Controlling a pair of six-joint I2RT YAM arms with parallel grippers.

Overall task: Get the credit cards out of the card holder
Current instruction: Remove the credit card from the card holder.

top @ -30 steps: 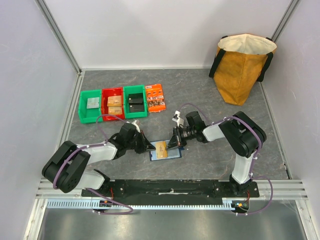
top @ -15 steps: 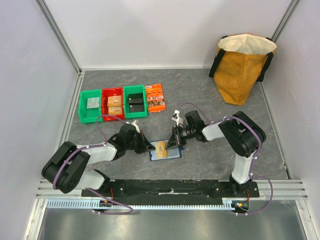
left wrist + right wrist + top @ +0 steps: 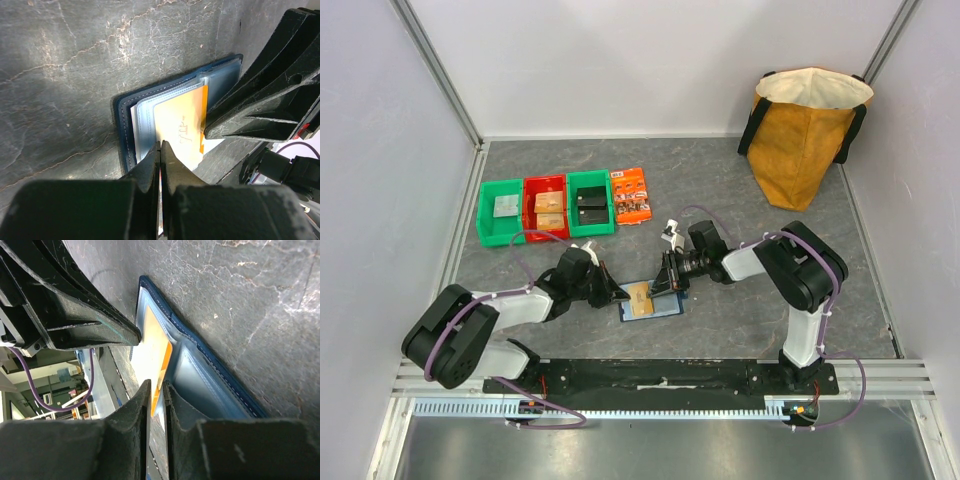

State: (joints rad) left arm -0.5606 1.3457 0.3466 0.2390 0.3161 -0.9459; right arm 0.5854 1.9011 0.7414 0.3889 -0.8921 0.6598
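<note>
The card holder is a navy wallet lying open on the grey table between my two grippers. A tan-gold credit card sticks partly out of its pale blue sleeves. In the left wrist view my left gripper is shut, its tips over a pale blue sleeve of the card holder, beside the card. In the right wrist view my right gripper is slightly open at the orange edge of the card, over the card holder. Other cards are not visible.
Two green bins, with a red bin between them, stand in a row at the back left. An orange printed packet lies beside them. A mustard tote bag stands at the back right. White walls enclose the table.
My right gripper has crept slightly to the left at the card. The left arm and the card holder have stayed in place.
</note>
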